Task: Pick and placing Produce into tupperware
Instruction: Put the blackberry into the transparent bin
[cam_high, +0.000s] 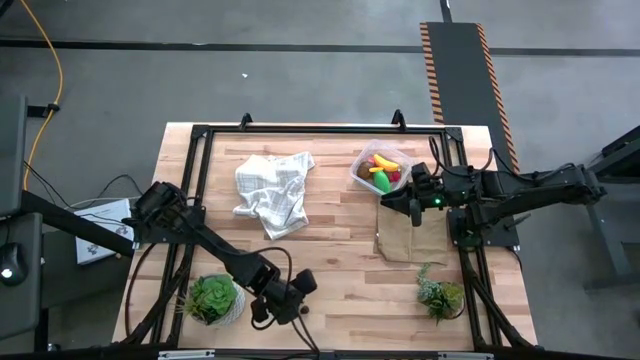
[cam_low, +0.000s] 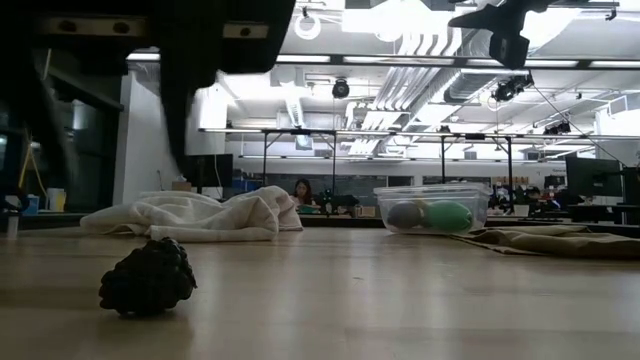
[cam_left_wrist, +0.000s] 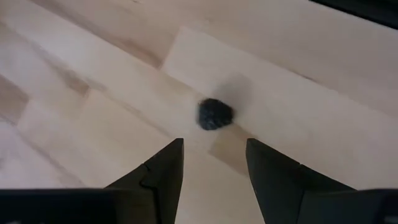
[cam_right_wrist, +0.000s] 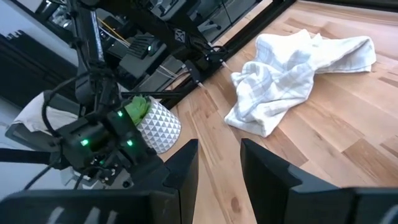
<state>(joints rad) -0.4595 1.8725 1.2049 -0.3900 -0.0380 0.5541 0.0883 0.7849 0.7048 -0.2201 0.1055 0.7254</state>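
While my left tool (cam_left_wrist: 212, 163) hangs over the near desk (cam_high: 340, 260) edge, its fingers are parted and empty above one dark berry (cam_left_wrist: 214, 114), a round lump with no long axis. One tub (cam_high: 381, 170) sits at the far right, holding a banana (cam_high: 384, 161) lying parallel to its far side. My right tool (cam_right_wrist: 217, 163) hovers beside the tub, released, holding nothing. I count two plants (cam_high: 213, 298), one white cloth (cam_high: 272, 189).
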